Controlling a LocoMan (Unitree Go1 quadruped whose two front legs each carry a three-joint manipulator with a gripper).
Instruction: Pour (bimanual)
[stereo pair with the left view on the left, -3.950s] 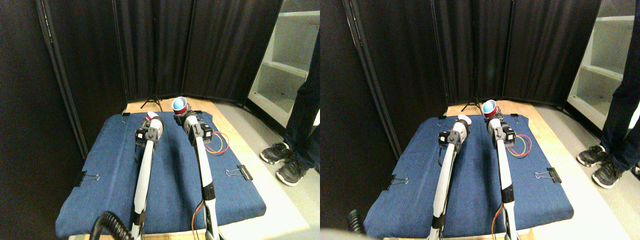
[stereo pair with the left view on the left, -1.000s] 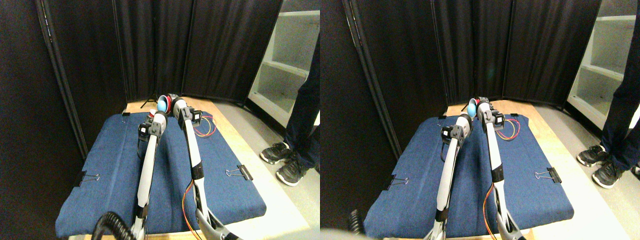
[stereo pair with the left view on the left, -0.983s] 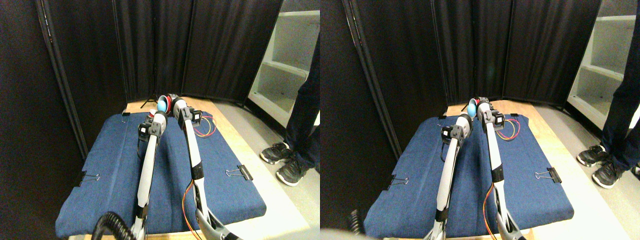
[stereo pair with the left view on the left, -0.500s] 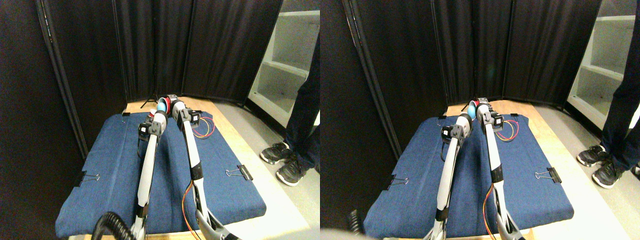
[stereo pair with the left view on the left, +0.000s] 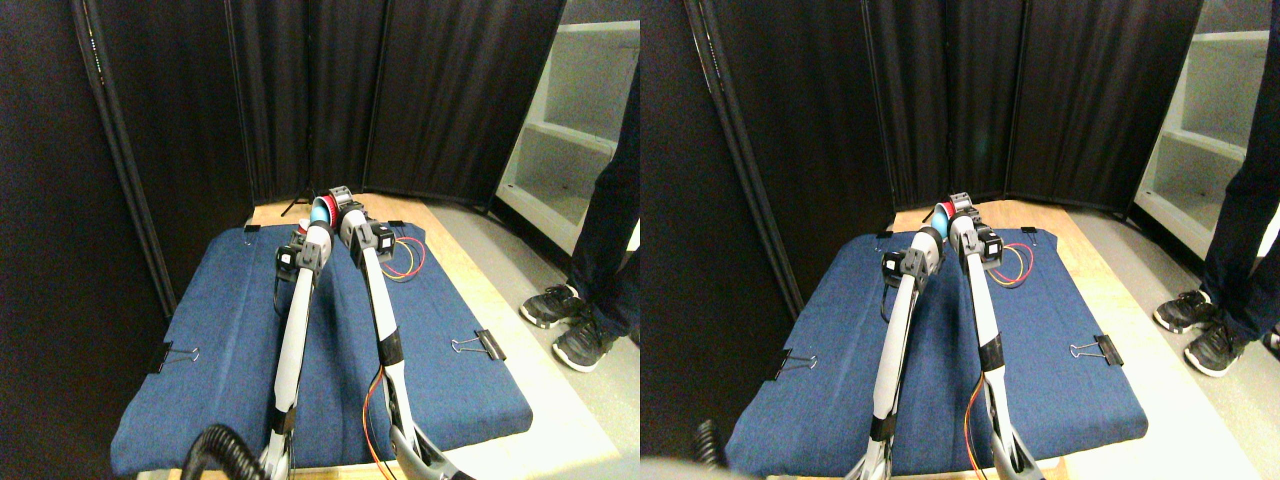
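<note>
Both manipulators reach forward over a blue cloth (stereo pair with the left view on the left: 220, 340) that covers a wooden table (stereo pair with the left view on the left: 470, 290), the cloth pinned at its edges by black binder clips, one at the left edge (stereo pair with the left view on the left: 165, 355) and one at the right edge (stereo pair with the left view on the left: 488, 345). At the far end of the right manipulator, the right gripper (stereo pair with the left view on the left: 338, 202) holds a red cup (stereo pair with the left view on the left: 325, 208) with a blue inside, tipped far over on its side so that its mouth faces left and slightly down, toward the tip of the left manipulator. The cup sits against the dark gripper body, so the jaws appear clamped on it, though the contact itself is too small to make out clearly. The left gripper (stereo pair with the left view on the left: 303, 236) lies just below and to the left of the tilted cup, near the far edge of the cloth; a small patch of red and white shows at its tip, which may be a second cup (stereo pair with the left view on the left: 300, 233), but it is mostly hidden behind the limb and I cannot tell what it is or how the left jaws stand. The two grippers are close together, the right one higher than the left. Red and yellow wires (stereo pair with the left view on the left: 405, 262) loop over the cloth just to the right of the right manipulator. Black curtain panels (stereo pair with the left view on the left: 330, 90) close off the back and left, a white shelf unit (stereo pair with the left view on the left: 580, 120) stands at the right, and a person's dark trouser legs and black sneakers (stereo pair with the left view on the left: 570, 320) are on the floor beside the table.
</note>
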